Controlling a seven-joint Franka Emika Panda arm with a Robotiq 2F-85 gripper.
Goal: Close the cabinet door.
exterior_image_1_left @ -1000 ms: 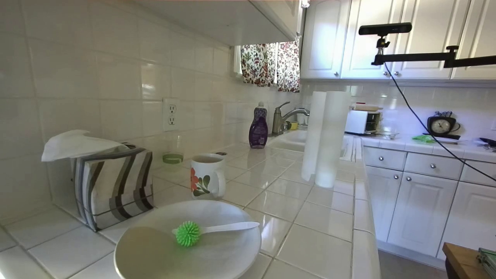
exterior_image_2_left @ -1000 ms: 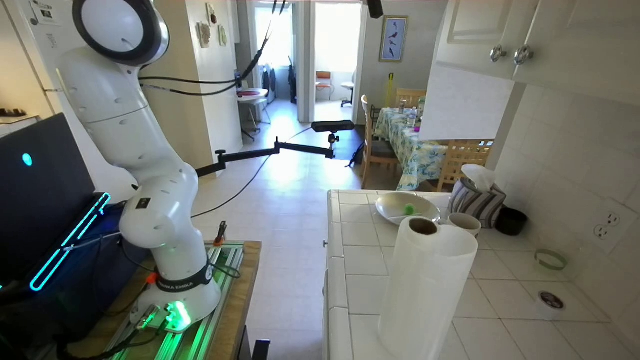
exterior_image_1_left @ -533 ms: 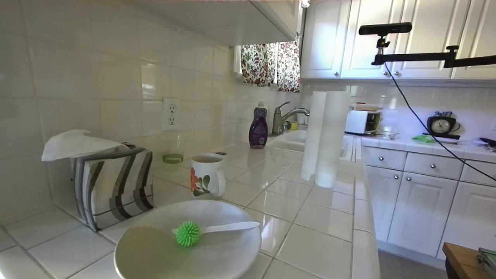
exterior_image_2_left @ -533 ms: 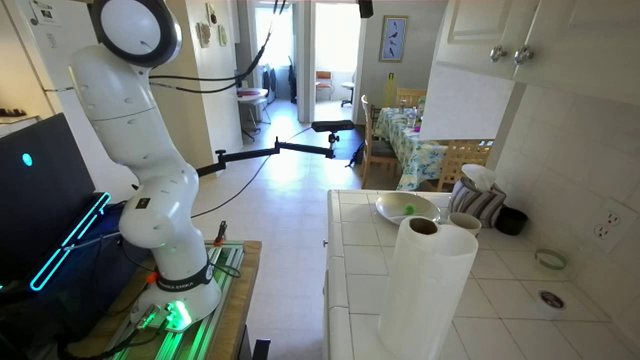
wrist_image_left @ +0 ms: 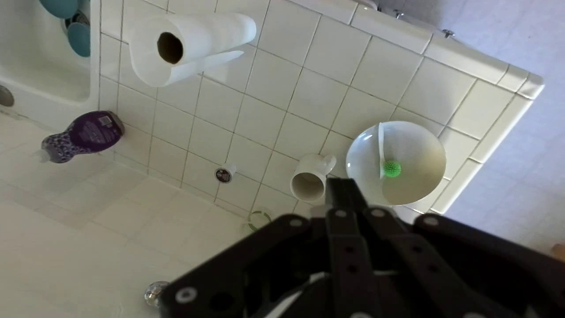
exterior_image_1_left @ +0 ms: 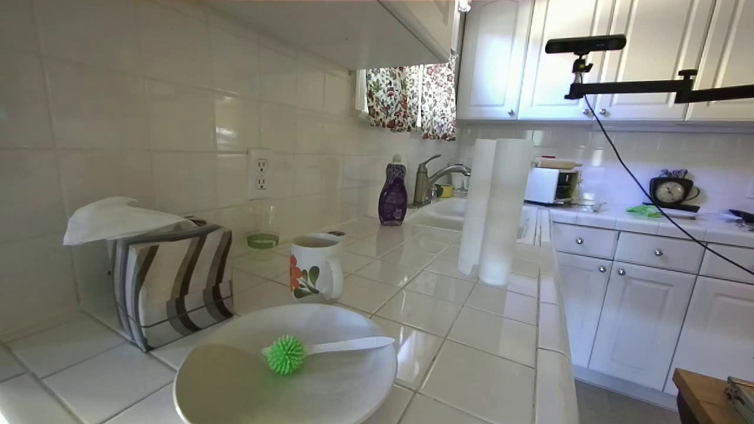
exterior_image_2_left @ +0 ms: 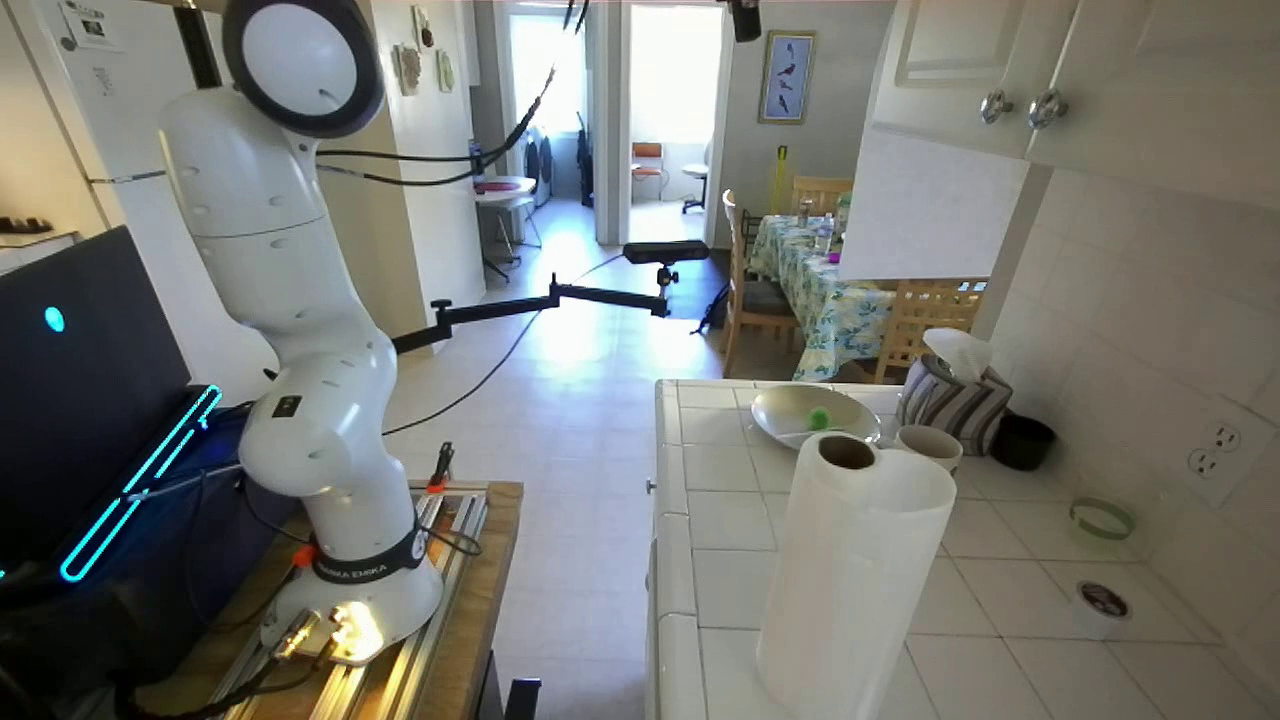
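A tiled backsplash [exterior_image_1_left: 106, 118] is backing a white tiled countertop [exterior_image_2_left: 725, 515], which is stretching across the lower right of an exterior view. Above it, at the upper right of the same view, the nearer cabinet door [exterior_image_2_left: 1175, 85] is hanging right beside the farther cabinet door [exterior_image_2_left: 955, 60]; whether either is standing ajar, I cannot tell. The Franka Panda arm [exterior_image_2_left: 330, 340] is standing well apart from the countertop, its upper end running past the top edge of the view. A white sink [wrist_image_left: 44, 62] is occupying a corner of the wrist view. There too the Robotiq gripper [wrist_image_left: 345, 190] is showing, its two fingers lying against each other at their narrowest; whether it is touching a cabinet door, I cannot tell.

A paper towel roll [exterior_image_2_left: 860, 580] is standing upright on the countertop. A striped tissue box [exterior_image_1_left: 174, 282] is sitting near the backsplash, a white tissue [exterior_image_1_left: 126, 221] poking from its top. Just beside it a shallow bowl [exterior_image_1_left: 333, 397] is resting, and a purple dish soap bottle [exterior_image_1_left: 393, 200] is standing by the sink. A flower-painted mug [exterior_image_1_left: 312, 274] is standing near the bowl, where a green-headed dish brush [exterior_image_1_left: 297, 353] is lying. A dark-lidded white pod [wrist_image_left: 224, 175] is sitting near the mug. A glass knob [exterior_image_2_left: 1047, 110] is jutting from the nearer cabinet door.
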